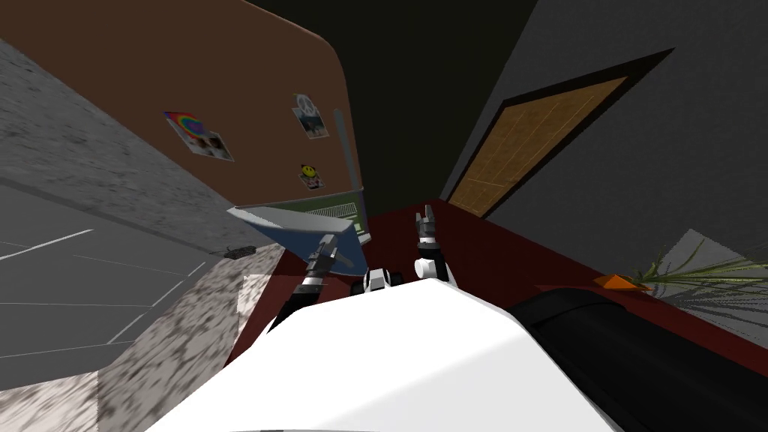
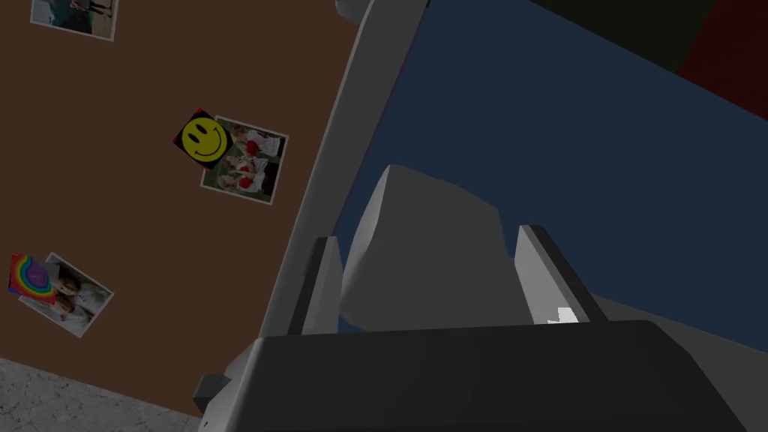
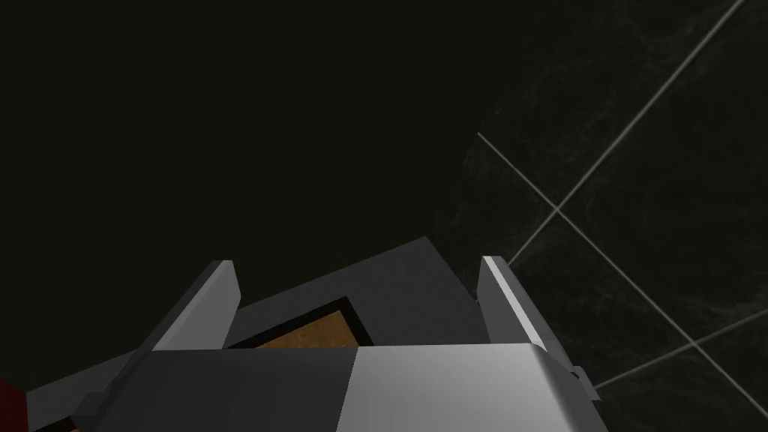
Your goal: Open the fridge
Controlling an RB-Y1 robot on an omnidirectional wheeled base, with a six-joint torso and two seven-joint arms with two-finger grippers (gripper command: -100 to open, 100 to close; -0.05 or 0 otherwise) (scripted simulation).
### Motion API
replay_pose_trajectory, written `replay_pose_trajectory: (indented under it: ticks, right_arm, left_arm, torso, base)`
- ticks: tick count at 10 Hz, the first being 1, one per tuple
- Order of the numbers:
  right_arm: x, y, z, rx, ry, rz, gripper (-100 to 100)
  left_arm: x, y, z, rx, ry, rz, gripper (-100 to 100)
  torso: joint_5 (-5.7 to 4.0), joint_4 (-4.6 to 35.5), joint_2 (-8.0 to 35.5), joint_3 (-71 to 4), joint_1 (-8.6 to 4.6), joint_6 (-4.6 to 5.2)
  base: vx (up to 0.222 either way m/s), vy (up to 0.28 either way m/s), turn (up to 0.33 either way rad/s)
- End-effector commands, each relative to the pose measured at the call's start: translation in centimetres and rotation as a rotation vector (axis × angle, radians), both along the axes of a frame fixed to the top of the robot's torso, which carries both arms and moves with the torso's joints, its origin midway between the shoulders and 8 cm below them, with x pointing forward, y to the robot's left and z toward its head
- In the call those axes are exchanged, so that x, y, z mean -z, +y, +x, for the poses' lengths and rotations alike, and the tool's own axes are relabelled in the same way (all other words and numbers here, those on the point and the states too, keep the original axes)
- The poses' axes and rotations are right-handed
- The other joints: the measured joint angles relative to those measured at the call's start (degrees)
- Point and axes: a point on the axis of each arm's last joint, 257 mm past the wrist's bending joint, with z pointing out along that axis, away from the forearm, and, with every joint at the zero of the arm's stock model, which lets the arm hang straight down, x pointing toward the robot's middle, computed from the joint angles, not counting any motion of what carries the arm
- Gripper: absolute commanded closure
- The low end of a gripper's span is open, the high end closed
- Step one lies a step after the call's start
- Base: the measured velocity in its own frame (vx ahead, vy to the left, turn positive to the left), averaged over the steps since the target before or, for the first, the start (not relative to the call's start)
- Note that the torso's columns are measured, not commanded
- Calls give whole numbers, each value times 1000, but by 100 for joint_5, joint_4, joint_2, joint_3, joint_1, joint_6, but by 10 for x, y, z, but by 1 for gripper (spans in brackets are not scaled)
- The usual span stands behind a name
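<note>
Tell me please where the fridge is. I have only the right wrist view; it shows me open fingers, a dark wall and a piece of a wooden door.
Observer: The fridge is brown and stands ahead, to the left.
Operator: Which gripper is near to it?
Observer: The left gripper. It is open, close beside the grey handle.
Operator: Is the fridge open?
Observer: Partly, it seems. In the head view a blue panel with a light grey edge sticks out from the fridge, near the handle's lower end.
</note>
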Motion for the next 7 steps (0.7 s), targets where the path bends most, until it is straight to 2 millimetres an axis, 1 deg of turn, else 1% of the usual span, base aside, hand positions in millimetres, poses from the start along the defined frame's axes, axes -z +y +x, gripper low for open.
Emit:
replay_pose_trajectory:
  ticks: [1, 3, 4, 5, 6, 7]
  right_arm:
    - [0, 0, 0, 0, 0, 0, 0]
    - [0, 0, 0, 0, 0, 0, 0]
    - [0, 0, 0, 0, 0, 0, 0]
    - [0, 0, 0, 0, 0, 0, 0]
    - [0, 0, 0, 0, 0, 0, 0]
    - [0, 0, 0, 0, 0, 0, 0]
  left_arm:
    - [2, -6, -6, 29, 6, 3, 100]
    - [3, -21, -15, 78, 14, -1, 100]
    - [3, -21, -15, 78, 14, -1, 100]
    - [-3, -22, -13, 79, 0, -5, 100]
    - [-3, -29, -17, 104, 0, -5, 100]
    - [-2, -34, -21, 126, 1, -4, 100]
  torso:
    - [4, -3, 28, 15, -6, 9]
    - [7, -2, 21, 15, 8, 5]
    - [8, -3, 29, 18, -2, 11]
    - [3, -9, 9, 11, -31, 10]
    - [-10, -11, -18, -7, -69, 16]
    - [-7, -7, 11, 4, -42, 22]
  base:
    - [-220, 218, -63]
    - [-219, 248, -125]
    - [-180, 185, -55]
    - [-79, 66, -8]
    - [-104, 142, -107]
    - [-140, 222, -192]
